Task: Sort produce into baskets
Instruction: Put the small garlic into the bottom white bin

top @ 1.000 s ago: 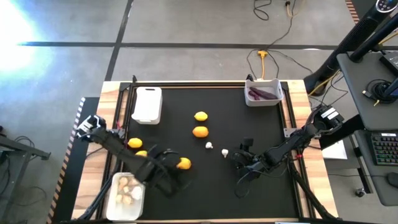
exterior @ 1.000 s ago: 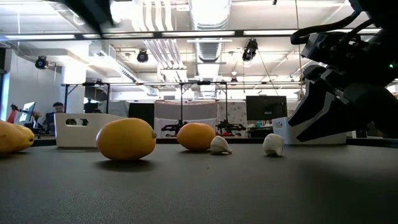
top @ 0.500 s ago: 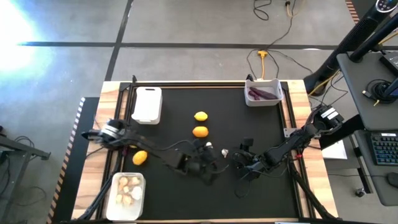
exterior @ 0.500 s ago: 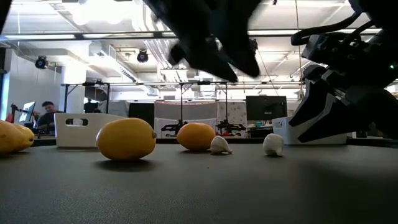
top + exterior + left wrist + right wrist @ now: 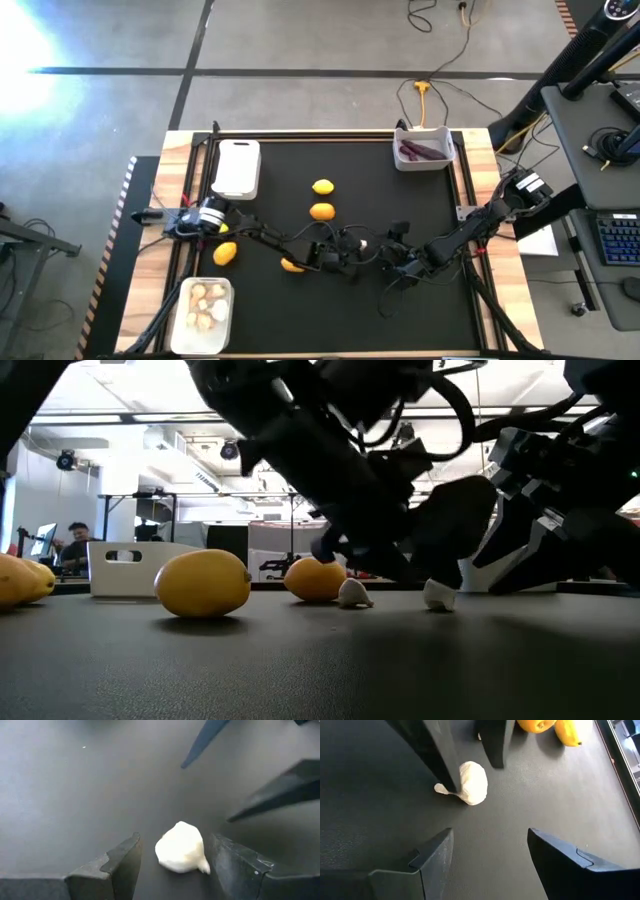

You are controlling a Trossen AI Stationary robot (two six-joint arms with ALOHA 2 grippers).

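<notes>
A whitish lumpy piece [image 5: 180, 847] lies on the black mat near the table's middle. My left gripper [image 5: 175, 840] is open, with one finger on each side of the piece, apart from it; the high view shows that gripper [image 5: 358, 248] there too. My right gripper [image 5: 490, 832] is open just right of the piece [image 5: 470, 782] and touches nothing. A second whitish piece [image 5: 336, 233] lies close by. Lemons [image 5: 322, 211] are scattered over the mat. Three white baskets stand on the table: an empty one [image 5: 236, 167], one with purple pieces [image 5: 424, 150] and one with whitish pieces [image 5: 203, 312].
The two arms meet near the table's middle, fingertips close together [image 5: 378, 252]. Lemons lie at the far middle [image 5: 323, 187], under the left arm [image 5: 292, 264] and at the left [image 5: 225, 253]. Black rails frame the mat. A person sits far behind the table [image 5: 78, 540].
My left gripper has swung from beside the near-left basket toward the table's right and come down over the whitish piece by my right gripper, tipping more level on the way. Its fingers now stand on either side of the piece. The produce has stayed put.
</notes>
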